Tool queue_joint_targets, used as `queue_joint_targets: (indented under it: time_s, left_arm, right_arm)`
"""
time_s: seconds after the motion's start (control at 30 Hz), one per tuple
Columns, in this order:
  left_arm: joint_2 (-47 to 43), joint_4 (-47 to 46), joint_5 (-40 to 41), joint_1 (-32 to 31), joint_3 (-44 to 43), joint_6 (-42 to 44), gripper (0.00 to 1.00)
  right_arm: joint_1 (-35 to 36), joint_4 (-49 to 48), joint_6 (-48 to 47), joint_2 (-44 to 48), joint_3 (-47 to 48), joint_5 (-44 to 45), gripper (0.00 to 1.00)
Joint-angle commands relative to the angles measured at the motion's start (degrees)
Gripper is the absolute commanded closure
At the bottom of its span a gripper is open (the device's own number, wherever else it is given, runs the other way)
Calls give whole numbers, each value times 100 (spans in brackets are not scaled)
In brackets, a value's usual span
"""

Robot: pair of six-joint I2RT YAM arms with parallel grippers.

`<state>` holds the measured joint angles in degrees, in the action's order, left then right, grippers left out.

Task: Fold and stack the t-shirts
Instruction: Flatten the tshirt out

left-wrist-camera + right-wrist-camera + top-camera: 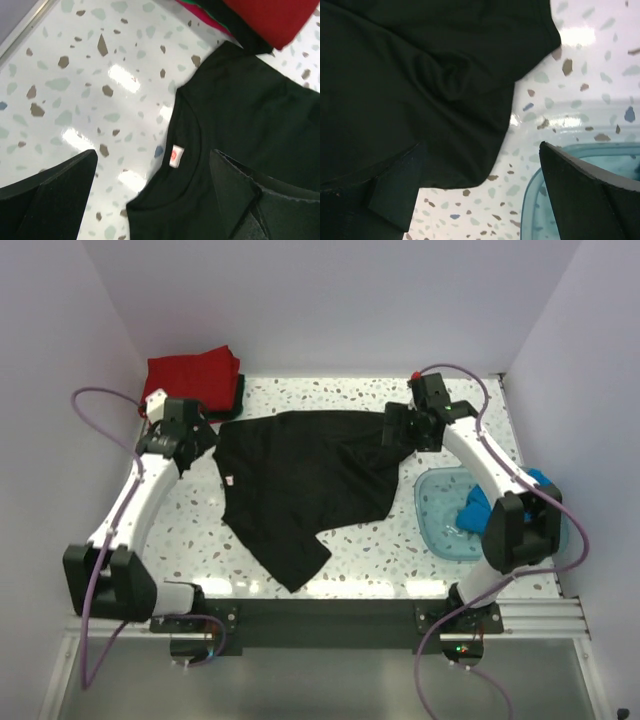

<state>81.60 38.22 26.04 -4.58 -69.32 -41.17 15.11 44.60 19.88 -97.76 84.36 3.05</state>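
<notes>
We see black soft t-shirt (300,480), white neck label (176,156) with red dot. Red folded t-shirt (190,375). White table (380,550), brown and grey specks. See-through blue plastic tub (438,525).

Bare desk (185,530) lies open left of the black t-shirt (300,480) and along its far edge. The folded red t-shirt (190,375) fills the far-left corner, the translucent blue tub (437,530) blocks the near right, and walls (330,300) close three sides
</notes>
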Motion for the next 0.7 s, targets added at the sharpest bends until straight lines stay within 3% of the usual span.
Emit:
queue_joint_targets:
  time_s: [0.0, 0.17, 0.27, 0.33, 0.67]
  left_arm:
    - [-942, -526, -442, -226, 925, 21, 0]
    - [-1120, -455, -706, -989, 1806, -321, 0]
    - [-1024, -962, -1029, -1291, 2158, -383, 0]
    - [-857, -1280, -1513, -1291, 2308, -322, 0]
    - [364, -1721, -1646, -1046, 2186, -207, 0]
  right_arm:
    - [70, -969, -361, 643, -471, -691, 1]
    - [500, -1031, -546, 284, -648, -420, 1]
    - [808, -1155, -511, -14, -684, -323, 1]
    - [1036, -1129, -380, -190, -614, -86, 1]
    - [1872, -1093, 621, -1272, -578, 354, 1]
